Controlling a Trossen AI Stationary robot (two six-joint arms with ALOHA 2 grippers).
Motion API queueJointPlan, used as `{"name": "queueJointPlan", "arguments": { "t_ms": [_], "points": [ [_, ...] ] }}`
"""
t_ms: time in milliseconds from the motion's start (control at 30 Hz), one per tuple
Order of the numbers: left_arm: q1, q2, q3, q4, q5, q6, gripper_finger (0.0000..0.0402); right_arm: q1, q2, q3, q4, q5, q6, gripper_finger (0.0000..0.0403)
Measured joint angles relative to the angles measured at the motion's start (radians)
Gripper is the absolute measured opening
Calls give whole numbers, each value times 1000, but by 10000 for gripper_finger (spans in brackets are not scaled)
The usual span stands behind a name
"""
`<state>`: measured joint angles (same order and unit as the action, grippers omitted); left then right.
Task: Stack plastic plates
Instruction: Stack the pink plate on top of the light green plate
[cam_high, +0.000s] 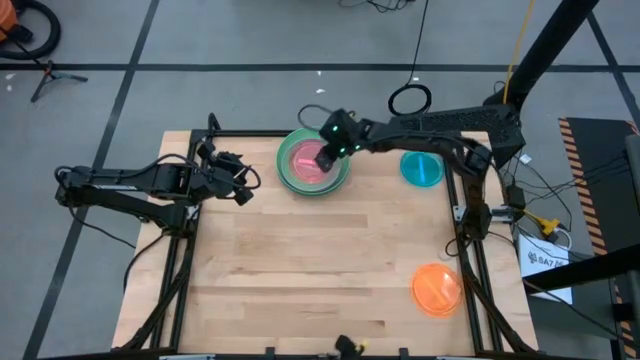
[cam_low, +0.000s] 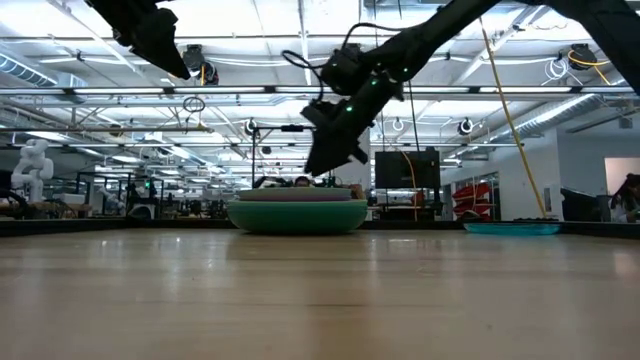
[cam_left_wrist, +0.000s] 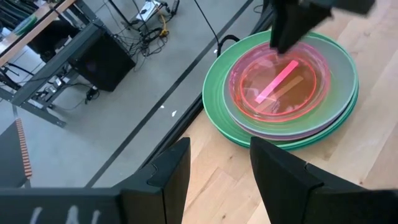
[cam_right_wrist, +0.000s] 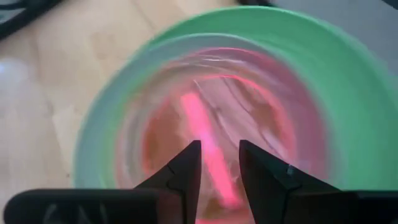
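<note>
High view: hot pink plate (cam_high: 308, 160) beneath right pincer (cam_high: 325, 158)

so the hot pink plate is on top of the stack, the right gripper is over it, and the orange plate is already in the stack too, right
Not quite. The orange plate is not in the stack; the high view shows it lying alone near the table's near right corner. The rest holds: the hot pink plate tops the stack and the right gripper is over it, jaws open and empty.
</note>
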<state>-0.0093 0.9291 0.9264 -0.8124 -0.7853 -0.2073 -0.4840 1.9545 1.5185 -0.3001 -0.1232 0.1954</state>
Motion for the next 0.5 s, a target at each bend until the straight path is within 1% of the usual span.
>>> {"name": "queueJointPlan", "arguments": {
  "t_ms": [67,100,200,267,433,500],
  "points": [
    [0,0,0,0,0,0,173,26,28,0,42,2,-10,103],
    [0,0,0,0,0,3,173,37,39,0,51,22,-19,100],
    [0,0,0,0,0,3,173,66,57,0,35,135,-55,88],
    [0,0,0,0,0,4,173,78,57,0,23,174,-67,80],
    [0,0,0,1,0,7,173,101,56,0,44,180,-68,60],
    [0,0,0,1,0,8,173,107,56,0,48,209,-70,53]
  ]
}}
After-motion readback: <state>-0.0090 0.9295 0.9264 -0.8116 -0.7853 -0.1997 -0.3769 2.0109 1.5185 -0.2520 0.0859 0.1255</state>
